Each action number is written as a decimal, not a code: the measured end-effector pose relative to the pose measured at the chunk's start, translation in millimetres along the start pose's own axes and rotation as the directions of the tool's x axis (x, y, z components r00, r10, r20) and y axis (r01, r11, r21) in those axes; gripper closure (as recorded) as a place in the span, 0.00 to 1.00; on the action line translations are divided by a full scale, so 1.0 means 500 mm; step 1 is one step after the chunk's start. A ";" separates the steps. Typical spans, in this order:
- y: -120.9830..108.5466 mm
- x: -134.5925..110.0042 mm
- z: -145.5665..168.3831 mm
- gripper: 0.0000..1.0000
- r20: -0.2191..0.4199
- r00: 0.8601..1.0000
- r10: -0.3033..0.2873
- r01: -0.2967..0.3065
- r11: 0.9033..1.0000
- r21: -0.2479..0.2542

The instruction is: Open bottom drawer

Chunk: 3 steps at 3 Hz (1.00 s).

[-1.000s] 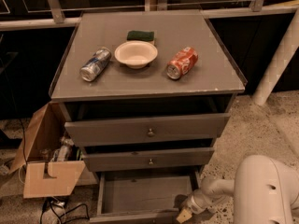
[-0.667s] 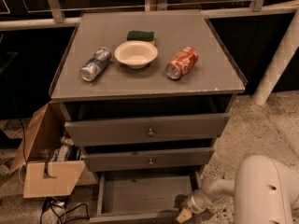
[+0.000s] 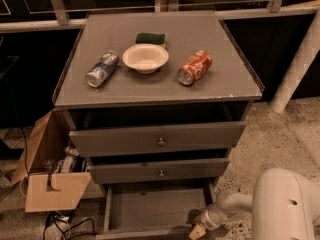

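Bottom drawer [image 3: 155,209] sits pulled out, rigid, probably light-sliding; take its front edge. End effector [image 3: 197,230] at near-right corner, grip state untellable.

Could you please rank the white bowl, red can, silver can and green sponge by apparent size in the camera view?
1. white bowl
2. red can and silver can: about alike, so unranked
3. green sponge, which also lies farthest back

The gripper sits by the open bottom drawer, at its front right corner.
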State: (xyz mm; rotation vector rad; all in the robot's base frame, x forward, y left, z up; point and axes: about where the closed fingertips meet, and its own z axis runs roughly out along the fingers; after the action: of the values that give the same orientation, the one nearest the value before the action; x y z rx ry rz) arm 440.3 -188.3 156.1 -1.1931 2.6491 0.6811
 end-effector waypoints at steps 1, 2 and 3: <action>0.009 0.015 -0.005 1.00 -0.004 1.000 0.021 -0.021 1.000 0.005; 0.014 0.021 -0.006 1.00 -0.007 1.000 0.026 -0.026 1.000 0.004; 0.024 0.035 -0.006 1.00 -0.010 0.999 0.039 -0.039 0.999 0.005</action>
State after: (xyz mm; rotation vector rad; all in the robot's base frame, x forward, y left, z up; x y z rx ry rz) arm 419.8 -194.5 156.9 -1.1491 2.6875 0.6764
